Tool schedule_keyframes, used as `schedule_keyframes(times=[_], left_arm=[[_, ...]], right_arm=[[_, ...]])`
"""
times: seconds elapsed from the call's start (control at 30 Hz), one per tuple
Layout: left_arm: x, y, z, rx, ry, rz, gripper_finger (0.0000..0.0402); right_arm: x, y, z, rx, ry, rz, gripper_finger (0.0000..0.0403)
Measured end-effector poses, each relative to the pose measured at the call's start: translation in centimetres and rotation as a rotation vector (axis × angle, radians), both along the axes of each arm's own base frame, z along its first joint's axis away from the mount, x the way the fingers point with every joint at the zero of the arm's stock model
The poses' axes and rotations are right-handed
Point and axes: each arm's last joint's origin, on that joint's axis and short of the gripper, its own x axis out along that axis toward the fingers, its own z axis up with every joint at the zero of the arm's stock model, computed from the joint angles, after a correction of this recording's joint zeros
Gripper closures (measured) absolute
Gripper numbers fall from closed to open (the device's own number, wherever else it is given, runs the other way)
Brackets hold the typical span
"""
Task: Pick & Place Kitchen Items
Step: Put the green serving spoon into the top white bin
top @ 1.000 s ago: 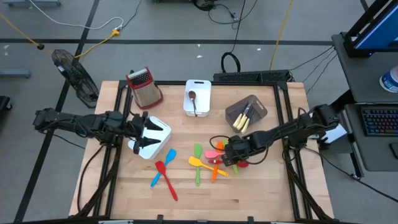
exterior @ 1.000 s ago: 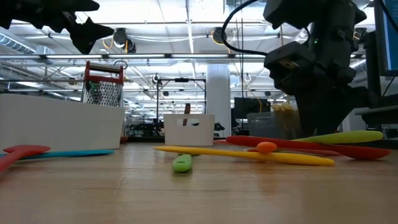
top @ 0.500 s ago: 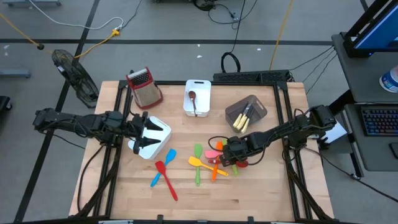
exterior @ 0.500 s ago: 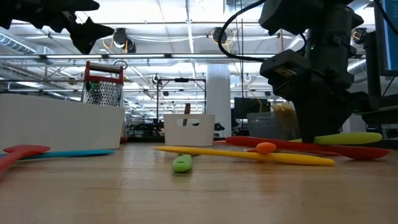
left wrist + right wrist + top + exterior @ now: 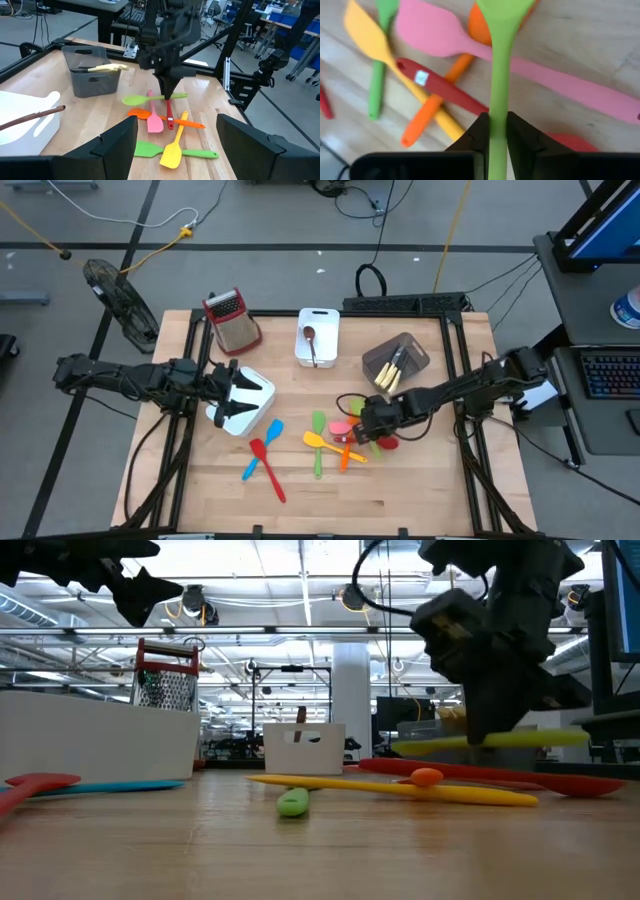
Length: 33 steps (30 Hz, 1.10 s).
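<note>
Wooden table [image 5: 420, 480], workshop beyond. Left gripper [image 5: 232, 391] waits over the white bin [image 5: 262, 392], fingers apart, well clear of the pile. Right gripper [image 5: 492, 131] is clamped on the green spoon's [image 5: 152, 99] handle — spoon raised just above the pink spatula [image 5: 427, 30], long axis running straight out ahead of the fingers, level. Nearest bin — the grey one [image 5: 397, 361], beyond the fingers.

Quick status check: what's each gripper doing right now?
Left gripper: open, empty, hovering over the white bin.
Right gripper: shut on the light green spoon, lifted clear of the utensil pile.
</note>
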Motion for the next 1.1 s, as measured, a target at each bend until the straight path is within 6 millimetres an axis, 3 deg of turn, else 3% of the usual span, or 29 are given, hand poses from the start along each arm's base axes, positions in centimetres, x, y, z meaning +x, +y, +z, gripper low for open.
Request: schedule_keyframes(times=[0.6,1.1], left_arm=[[0.1,0.0,0.4,-0.048,-0.033,0.007,0.0128],[0.1,0.0,0.4,-0.081,-0.031,0.013,0.0128]], right_arm=[[-1.3,-0.5,7.9,0.055,-0.444,0.037,0.0369],[0.2,-1.3,12.5,0.169,-0.923,0.126,0.0369]])
